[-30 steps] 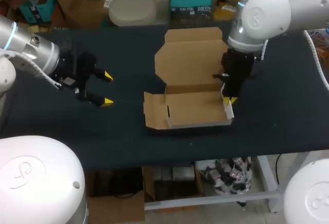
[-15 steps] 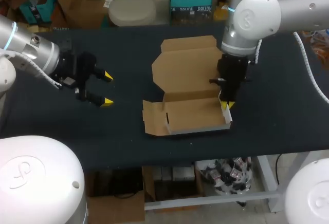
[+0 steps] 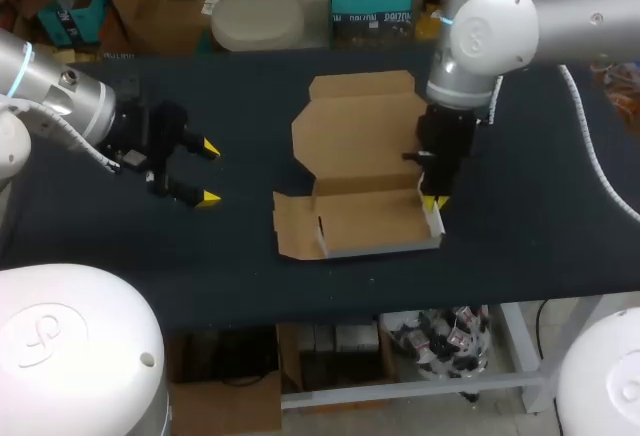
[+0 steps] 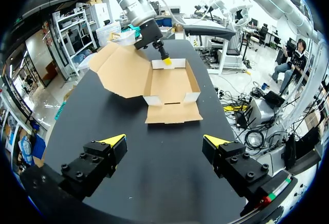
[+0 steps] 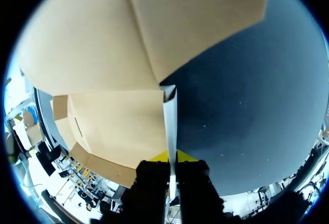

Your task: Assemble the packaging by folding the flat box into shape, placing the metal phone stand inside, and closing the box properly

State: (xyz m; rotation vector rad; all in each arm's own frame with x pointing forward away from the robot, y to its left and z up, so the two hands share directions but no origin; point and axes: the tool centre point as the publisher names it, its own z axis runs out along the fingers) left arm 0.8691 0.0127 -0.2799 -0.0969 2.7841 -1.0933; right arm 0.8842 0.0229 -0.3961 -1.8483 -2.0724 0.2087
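Dark table [image 3: 560, 206]: brown box [image 3: 370, 224] half-folded, lid [image 3: 360, 131] open; R end effector [image 3: 434, 201] pinches sidewall [image 3: 434, 220]; L end effector [image 3: 207, 171] released.

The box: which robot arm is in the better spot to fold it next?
Probably the right: the right gripper is shut on a side wall of the box, while the left gripper hangs open, away from the box.

The brown cardboard box [image 3: 365, 221] sits half-folded at the frame's centre, inside facing up. Its wide lid spreads open toward the upper middle. The front and right walls stand upright, white outside, and the left flap lies flat.
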